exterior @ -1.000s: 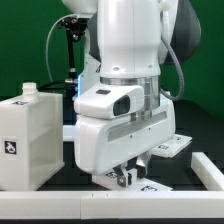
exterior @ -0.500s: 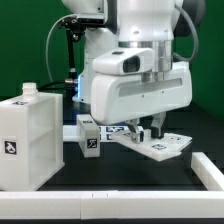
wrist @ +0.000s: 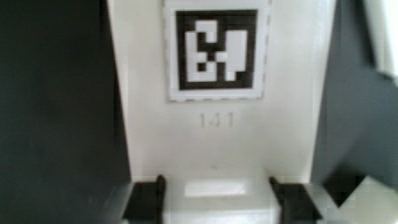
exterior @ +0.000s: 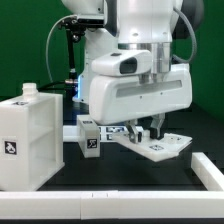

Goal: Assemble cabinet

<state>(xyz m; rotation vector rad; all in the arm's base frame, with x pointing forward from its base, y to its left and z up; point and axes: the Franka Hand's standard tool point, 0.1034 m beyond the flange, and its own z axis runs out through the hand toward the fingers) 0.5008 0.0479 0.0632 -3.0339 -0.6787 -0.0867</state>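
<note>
Here, pincer (exterior: 148, 130) gripping white panel (exterior: 170, 148), box (exterior: 25, 130) nearby

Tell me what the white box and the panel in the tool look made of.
The box looks like moulded plastic: matte, opaque white, even faces. The panel seems the same matte white plastic, with faint embossed marks; its tag looks like a printed sticker, though blur leaves that open.

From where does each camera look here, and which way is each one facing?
Exterior view: off the arm, near table height, facing the large white plastic box; the arm and gripper fill the middle.
Wrist view: on the wrist, looking past the gripper's fingers onto a flat white tagged panel.
Both show the gripper and that panel.
</note>
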